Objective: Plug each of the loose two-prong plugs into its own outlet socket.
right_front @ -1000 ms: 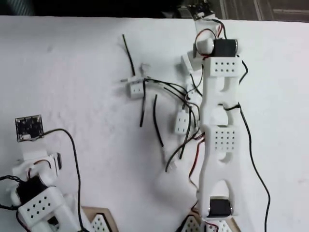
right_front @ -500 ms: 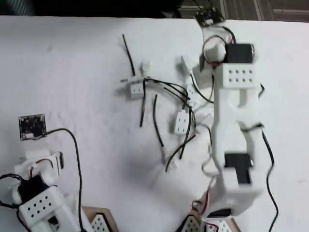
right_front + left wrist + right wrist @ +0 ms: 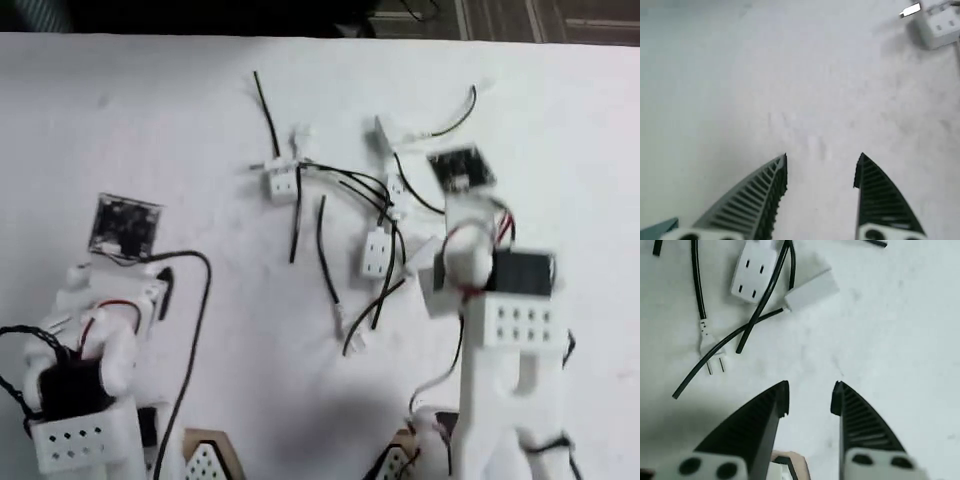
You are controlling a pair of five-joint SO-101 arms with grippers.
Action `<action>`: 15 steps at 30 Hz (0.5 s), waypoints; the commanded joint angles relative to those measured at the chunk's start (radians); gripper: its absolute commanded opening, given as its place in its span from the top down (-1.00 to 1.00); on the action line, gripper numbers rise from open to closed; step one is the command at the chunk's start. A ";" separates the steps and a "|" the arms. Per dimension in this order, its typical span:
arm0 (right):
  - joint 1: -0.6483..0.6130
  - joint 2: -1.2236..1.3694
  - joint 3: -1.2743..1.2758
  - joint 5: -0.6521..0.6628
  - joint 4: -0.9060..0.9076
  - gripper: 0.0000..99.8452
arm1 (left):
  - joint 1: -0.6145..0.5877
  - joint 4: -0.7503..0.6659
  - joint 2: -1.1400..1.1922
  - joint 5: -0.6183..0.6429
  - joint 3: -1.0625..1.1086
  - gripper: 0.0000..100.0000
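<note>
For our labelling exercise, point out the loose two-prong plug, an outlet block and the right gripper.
loose two-prong plug (image 3: 710,347), right wrist view: white body.
outlet block (image 3: 753,271), right wrist view: slotted face.
right gripper (image 3: 810,390), right wrist view: midway between fingertips.

In the high view, the upper outlet block (image 3: 283,182) lies above the centre of the table (image 3: 120,110), and the middle outlet block (image 3: 377,253) lies to its lower right, near the middle of the frame. Cords (image 3: 350,185) run between these 2 blocks. A loose two-prong plug (image 3: 345,325) lies below the middle outlet block, towards the lower centre. The left arm (image 3: 85,350) occupies the lower left corner. The right arm (image 3: 505,330) stands at the lower right, just right of the middle outlet block.
</note>
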 commanded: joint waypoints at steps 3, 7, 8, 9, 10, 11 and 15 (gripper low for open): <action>0.016 -0.213 0.296 -0.009 -0.148 0.73 | 0.101 0.008 0.068 0.060 -0.118 0.55; 0.028 -0.294 0.351 -0.002 -0.182 0.73 | 0.119 0.006 0.305 0.060 -0.250 0.54; 0.035 -0.306 0.351 -0.002 -0.186 0.73 | 0.128 0.005 0.374 0.058 -0.293 0.54; 0.035 -0.314 0.351 -0.002 -0.186 0.73 | 0.136 0.003 0.443 0.058 -0.341 0.54; 0.033 -0.317 0.351 -0.003 -0.188 0.73 | 0.145 0.002 0.506 0.058 -0.390 0.54; 0.030 -0.317 0.351 -0.008 -0.188 0.73 | 0.156 0.002 0.570 0.058 -0.440 0.53; 0.036 -0.317 0.358 -0.009 -0.209 0.73 | 0.194 -0.002 0.797 0.083 -0.637 0.41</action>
